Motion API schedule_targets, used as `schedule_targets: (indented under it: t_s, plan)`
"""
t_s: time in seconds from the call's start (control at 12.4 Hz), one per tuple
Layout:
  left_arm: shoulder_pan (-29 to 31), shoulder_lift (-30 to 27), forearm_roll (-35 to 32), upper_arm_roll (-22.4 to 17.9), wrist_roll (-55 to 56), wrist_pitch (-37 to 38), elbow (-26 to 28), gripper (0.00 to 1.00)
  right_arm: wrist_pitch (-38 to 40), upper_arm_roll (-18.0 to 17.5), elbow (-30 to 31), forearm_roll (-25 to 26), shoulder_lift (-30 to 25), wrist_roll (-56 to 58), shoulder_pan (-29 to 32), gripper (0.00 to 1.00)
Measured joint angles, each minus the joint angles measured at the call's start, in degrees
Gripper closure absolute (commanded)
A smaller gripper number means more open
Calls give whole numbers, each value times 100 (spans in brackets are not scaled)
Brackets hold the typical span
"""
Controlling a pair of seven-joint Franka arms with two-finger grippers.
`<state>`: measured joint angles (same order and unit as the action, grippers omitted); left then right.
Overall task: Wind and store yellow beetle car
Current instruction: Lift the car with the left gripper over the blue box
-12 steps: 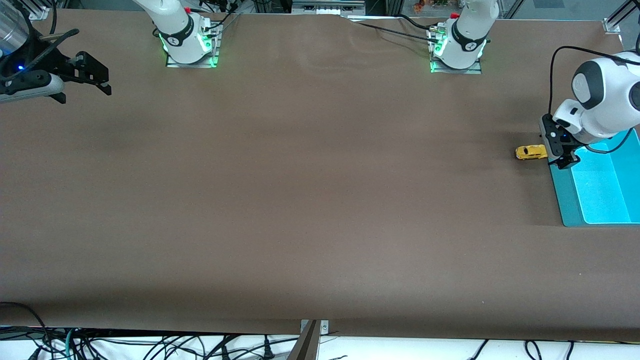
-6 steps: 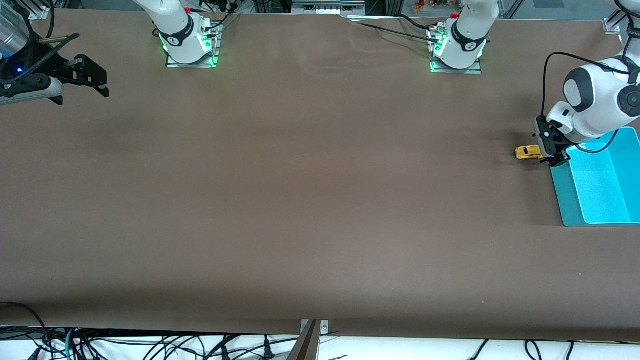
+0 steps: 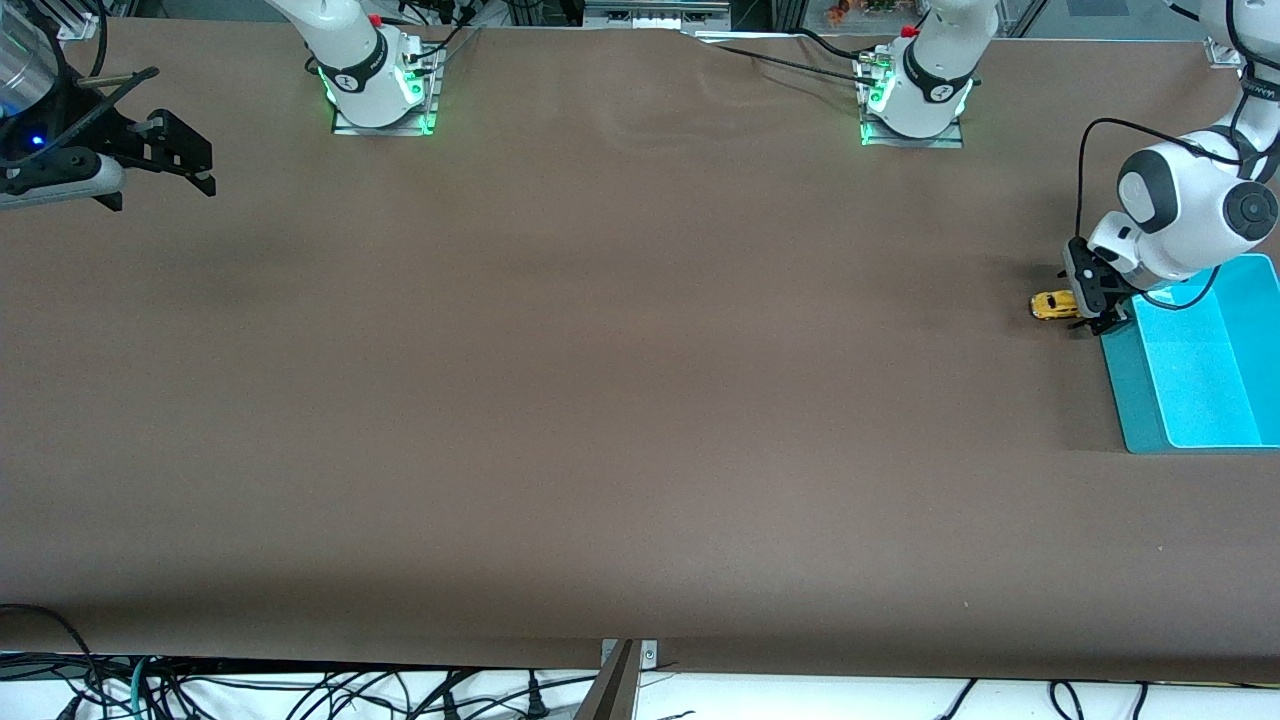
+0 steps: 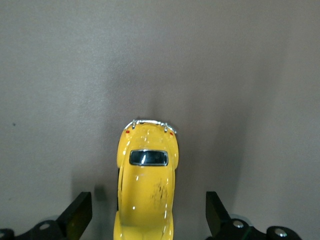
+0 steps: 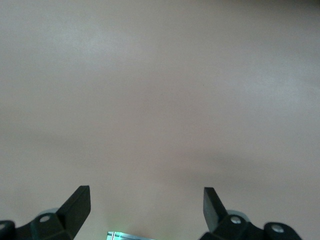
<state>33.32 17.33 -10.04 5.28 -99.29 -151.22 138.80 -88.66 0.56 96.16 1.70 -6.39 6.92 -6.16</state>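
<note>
Yellow toy car [image 3: 1052, 305] sitting on the table right beside the blue bin [image 3: 1200, 370], toward the left arm's end. Left gripper [image 4: 145, 220] down low with jaws spread wide on either side of the car, nothing clamped yet, probably lining up a grab. Right gripper [image 3: 165, 160] wide open too, just waiting up over the right arm's end.

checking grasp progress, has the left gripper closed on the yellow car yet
No: in the left wrist view the left gripper is open, its fingers clear of the yellow beetle car between them.
</note>
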Motion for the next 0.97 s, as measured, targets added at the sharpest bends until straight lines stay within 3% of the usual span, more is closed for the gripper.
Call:
schedule_targets:
  t_s: [0.08,0.24,0.73,0.97]
  plan:
    - [0,14,0,23,0,-1,1,73,0,0,-2,0,0,0,-2,0]
    - [0,27,0,79,0,-1,1,84,0,-1,-2,0,0,0,-11,0]
    - [6,2,19,153,1,83,-33,83,-1,-4,-9,0,0,0,-26,0]
    - [18,-290,387,539,7,954,-164,82,-1,-5,-10,0,0,0,-30,0]
